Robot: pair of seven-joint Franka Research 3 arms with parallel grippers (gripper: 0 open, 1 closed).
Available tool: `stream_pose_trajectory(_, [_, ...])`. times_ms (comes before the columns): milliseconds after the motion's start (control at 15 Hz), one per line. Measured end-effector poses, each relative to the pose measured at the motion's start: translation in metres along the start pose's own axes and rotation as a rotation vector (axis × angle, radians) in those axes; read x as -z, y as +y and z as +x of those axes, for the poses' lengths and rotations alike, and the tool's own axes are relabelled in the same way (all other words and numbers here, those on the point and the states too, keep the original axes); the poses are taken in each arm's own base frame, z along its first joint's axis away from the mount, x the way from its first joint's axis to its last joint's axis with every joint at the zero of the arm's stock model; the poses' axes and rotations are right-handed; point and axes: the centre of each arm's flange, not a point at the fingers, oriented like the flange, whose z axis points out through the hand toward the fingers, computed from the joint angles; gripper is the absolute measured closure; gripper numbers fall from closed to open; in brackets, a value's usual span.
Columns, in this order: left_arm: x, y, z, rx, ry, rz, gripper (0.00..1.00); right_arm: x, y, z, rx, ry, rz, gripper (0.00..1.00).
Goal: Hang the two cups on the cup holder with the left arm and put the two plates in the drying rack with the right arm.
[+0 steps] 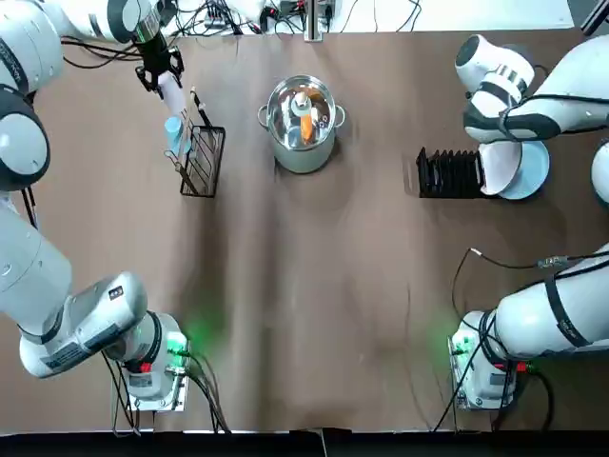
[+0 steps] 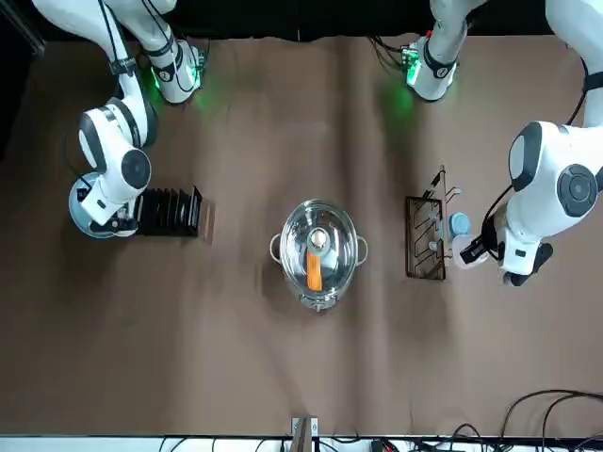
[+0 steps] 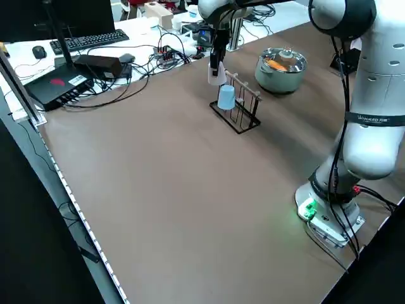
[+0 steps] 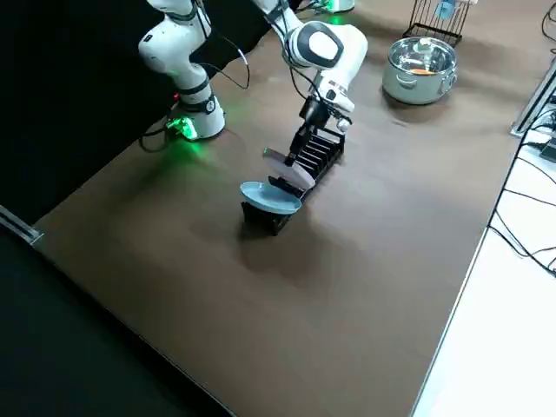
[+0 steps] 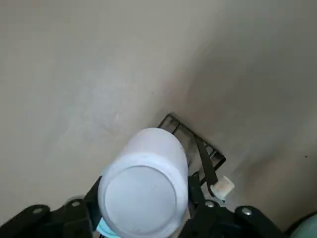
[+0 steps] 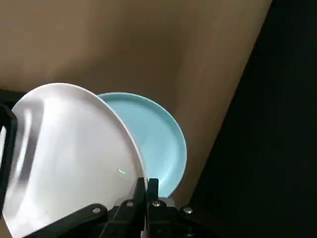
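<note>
From overhead the left gripper [image 1: 164,78] pinches the pale cup [image 1: 172,95] at the cup holder's [image 1: 202,162] far end, above the blue cup [image 1: 172,129], while the right wrist view shows the right gripper [image 6: 146,187] clamping the white plate's [image 6: 64,158] rim, apparently at the drying rack's [image 1: 447,173] right end, beside the blue plate [image 6: 156,141].

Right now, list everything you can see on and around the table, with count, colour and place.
cups: two; light blue cup hanging on the cup holder, pale cup held beside it.
cup holder: one, black wire, left of the pot.
plates: two; white plate held at the rack's end, light blue plate lying beside it.
drying rack: one, black, right of the pot.
steel pot: one, centre, something orange inside.
left gripper: at the holder.
right gripper: at the rack.
</note>
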Motion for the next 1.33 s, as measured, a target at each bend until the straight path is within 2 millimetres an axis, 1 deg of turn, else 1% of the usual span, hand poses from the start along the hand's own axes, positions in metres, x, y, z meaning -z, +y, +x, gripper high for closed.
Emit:
stream_pose_trajectory(133, [-0.003,0.000,0.000,-0.001,-0.003,0.001,0.32,-0.003,-0.006,0.003,0.005,0.010,0.003,0.97])
stream_pose_trajectory(467, [-0.009,0.000,-0.001,-0.004,0.002,-0.002,0.32,-0.003,-0.007,0.004,0.008,0.009,0.002,0.97])
stream_pose_trajectory(600, [-0.015,0.000,-0.002,-0.006,0.006,-0.009,0.32,-0.004,-0.009,0.005,0.011,0.016,0.007,0.94])
stream_pose_trajectory(733, [-0.022,0.000,-0.004,-0.008,0.007,-0.014,0.32,-0.006,-0.012,0.007,0.016,0.019,0.011,0.78])
stream_pose_trajectory(867, [-0.027,0.000,-0.005,-0.009,0.007,-0.017,0.32,-0.007,-0.014,0.008,0.017,0.019,0.012,0.59])
stream_pose_trajectory(933, [-0.030,-0.001,-0.006,-0.010,0.009,-0.020,0.32,-0.005,-0.011,0.010,0.012,0.023,0.012,0.56])
stream_pose_trajectory(1067, [-0.033,0.000,-0.006,-0.010,0.013,-0.026,0.32,-0.001,-0.004,0.014,0.002,0.032,0.012,0.57])
stream_pose_trajectory(1200, [-0.038,-0.001,-0.007,-0.015,0.018,-0.025,0.32,0.006,0.010,0.021,0.019,0.046,0.021,0.57])
stream_pose_trajectory(1333, [-0.040,-0.002,-0.006,-0.026,0.030,-0.014,0.30,0.019,0.024,0.028,0.010,0.044,0.109,0.57])
